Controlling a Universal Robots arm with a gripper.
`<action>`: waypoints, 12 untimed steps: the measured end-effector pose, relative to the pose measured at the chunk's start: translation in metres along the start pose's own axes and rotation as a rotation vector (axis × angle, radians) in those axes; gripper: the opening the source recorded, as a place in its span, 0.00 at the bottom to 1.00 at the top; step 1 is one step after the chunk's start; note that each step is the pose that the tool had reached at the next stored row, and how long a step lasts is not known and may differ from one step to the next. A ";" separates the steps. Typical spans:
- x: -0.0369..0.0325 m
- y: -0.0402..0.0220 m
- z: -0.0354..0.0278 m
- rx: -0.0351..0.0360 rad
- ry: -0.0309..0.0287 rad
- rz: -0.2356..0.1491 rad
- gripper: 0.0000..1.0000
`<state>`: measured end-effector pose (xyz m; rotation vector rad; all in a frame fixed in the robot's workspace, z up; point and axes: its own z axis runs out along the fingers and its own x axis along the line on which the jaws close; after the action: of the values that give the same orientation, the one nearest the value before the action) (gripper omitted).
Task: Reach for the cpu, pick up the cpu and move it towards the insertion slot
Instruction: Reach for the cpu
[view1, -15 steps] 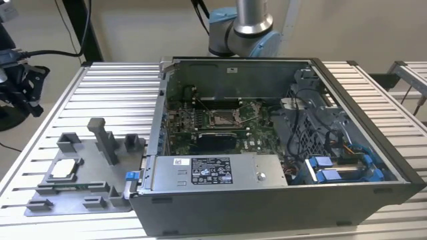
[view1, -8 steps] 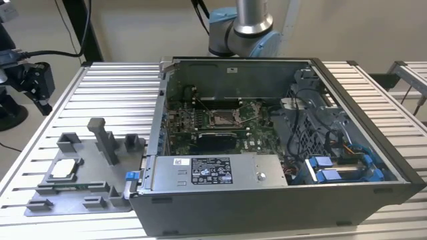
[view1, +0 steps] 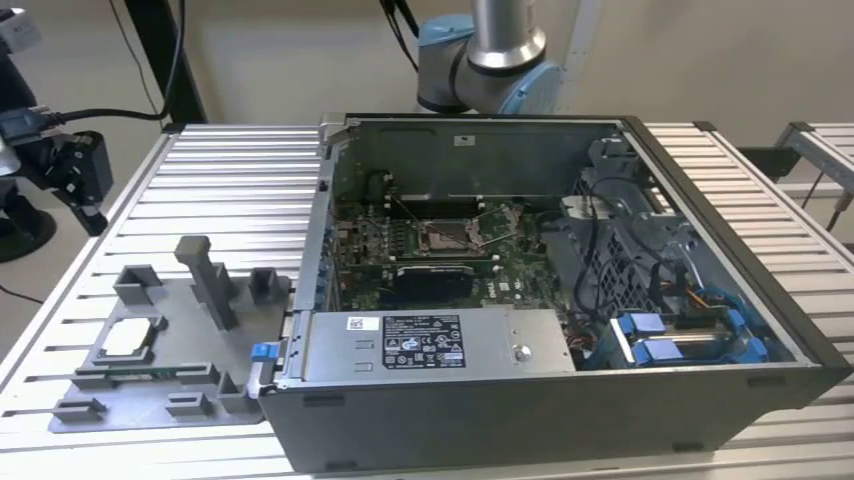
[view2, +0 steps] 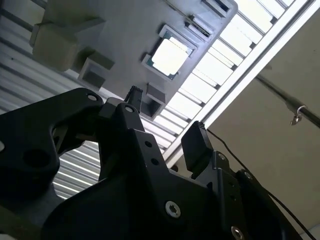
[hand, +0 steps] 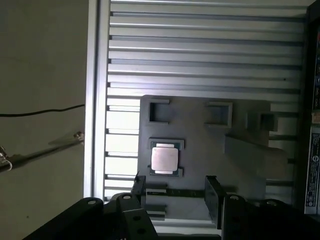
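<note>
Looking at the exterior view, we see the small flat square silvery-topped cpu (view1: 130, 338) lying in a recess of the grey plastic fixture tray (view1: 134, 398), which sits on the ribbed aluminium table (view1: 240, 170) at the exterior view's left of the open dark-grey metal computer case (view1: 561, 400). The square shiny-framed insertion slot (view1: 447, 236) is on the green circuit board (view1: 358, 240) inside that case, well apart from the cpu. In the first wrist view we find the black two-fingered hand (hand: 174, 182) spread, nothing btwn its fingers (hand: 212, 197), w/ the cpu (hand: 164, 159) near the tips but apart from them. In the second wrist view the hand (view2: 165, 112) is likewise spread & the cpu (view2: 170, 56) rests in its tray seat beyond the tips.
</note>
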<state>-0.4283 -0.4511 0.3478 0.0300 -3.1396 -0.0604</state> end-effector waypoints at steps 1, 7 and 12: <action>0.0000 0.0000 0.0008 -0.0001 0.0000 0.000 0.00; 0.0000 -0.0002 0.0046 0.0001 0.0001 0.000 0.00; 0.0000 -0.0002 0.0059 0.0001 0.0001 0.000 0.00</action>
<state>-0.4283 -0.4511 0.3419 0.0299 -3.1395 -0.0603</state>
